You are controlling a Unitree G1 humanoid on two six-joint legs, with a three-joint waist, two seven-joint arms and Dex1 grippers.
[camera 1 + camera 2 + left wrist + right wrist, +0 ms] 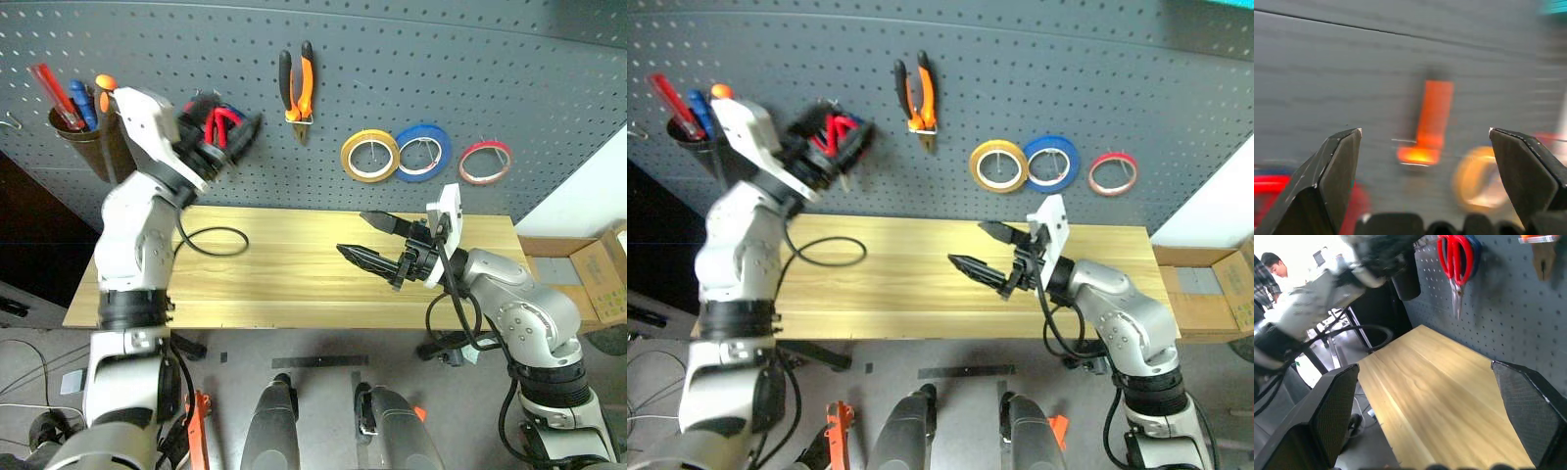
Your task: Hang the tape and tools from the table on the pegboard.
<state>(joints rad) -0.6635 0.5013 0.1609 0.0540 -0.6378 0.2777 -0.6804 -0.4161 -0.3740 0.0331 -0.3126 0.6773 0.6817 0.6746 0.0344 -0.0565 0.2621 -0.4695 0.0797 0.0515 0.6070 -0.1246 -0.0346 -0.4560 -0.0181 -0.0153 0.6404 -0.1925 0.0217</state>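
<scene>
On the dark grey pegboard (411, 59) hang the orange-and-black pliers (299, 83), the red ring of tape (486, 162) and the red-handled scissors (1454, 254). A red-handled screwdriver (47, 90) stands in a cup at the board's far left. My left gripper (233, 130) is raised in front of the scissors, close to the board, and its fingers (1334, 166) are open and empty. My right gripper (351, 233) hovers open over the right half of the wooden table (294, 274), holding nothing.
A yellow roll (369, 155) and a blue roll (423, 152) hang beside the red tape. Blue and orange screwdriver handles share the cup (78, 137). A black cable loop (211, 241) hangs from my left arm over the table's left. Cardboard boxes (593, 269) stand right. A person (1271, 264) sits far behind.
</scene>
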